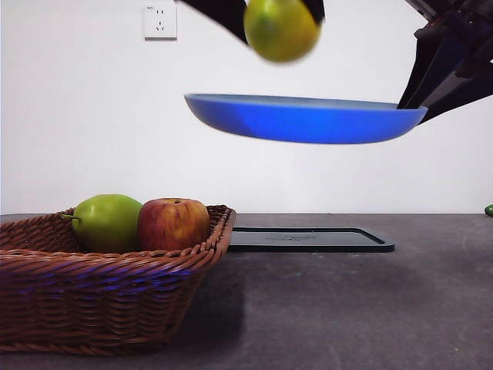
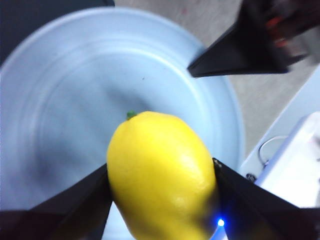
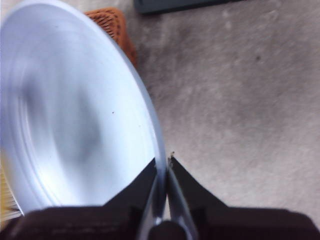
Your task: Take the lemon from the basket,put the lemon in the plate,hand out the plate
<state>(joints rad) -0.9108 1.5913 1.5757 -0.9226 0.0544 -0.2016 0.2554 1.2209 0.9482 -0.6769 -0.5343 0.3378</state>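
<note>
front: left gripper (image 1: 282, 15) clamped on lemon (image 1: 281, 29), above plate (image 1: 304, 118) right gripper (image 1: 420, 96) pinches by rim, basket (image 1: 108, 285) below

left wrist: lemon wedged between jaws, firm, probably slick

right wrist: rim nipped, stiff plate

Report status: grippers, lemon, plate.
Left gripper shut on lemon, above plate. Right gripper clamps plate rim, held aloft. Lemon not yet down. Nothing between them.

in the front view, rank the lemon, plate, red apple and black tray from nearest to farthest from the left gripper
1. lemon: clamped in the left gripper, top of the view.
2. plate: held up in the air just beneath.
3. red apple: down in the basket.
4. black tray: on the table; close to the apple's rank.
</note>
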